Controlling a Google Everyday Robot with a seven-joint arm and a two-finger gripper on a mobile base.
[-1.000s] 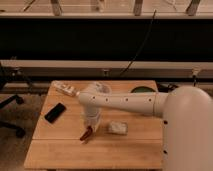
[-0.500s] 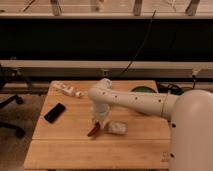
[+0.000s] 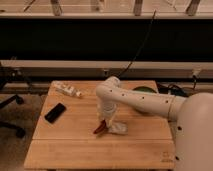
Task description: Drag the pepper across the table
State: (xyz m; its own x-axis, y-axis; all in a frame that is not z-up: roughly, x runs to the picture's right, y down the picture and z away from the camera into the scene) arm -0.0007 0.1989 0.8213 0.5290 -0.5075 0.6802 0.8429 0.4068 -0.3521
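Note:
The pepper (image 3: 99, 129) is small and dark red. It lies on the light wooden table (image 3: 70, 145) near the middle, just left of the pale sponge (image 3: 119, 128). My gripper (image 3: 104, 123) points down from the white arm (image 3: 135, 100) and sits right over the pepper's upper end, at or touching it. The gripper hides part of the pepper.
A black phone (image 3: 55, 112) lies at the table's left. A white object (image 3: 67, 90) lies at the back left corner. A dark green bowl (image 3: 144, 90) sits at the back right, behind the arm. A small dark logo (image 3: 165, 159) marks the front right corner. A chair base (image 3: 12, 107) stands left of the table.
The gripper and the pepper have moved to the right across the table, ending close beside the sponge. The phone and sponge have not moved.

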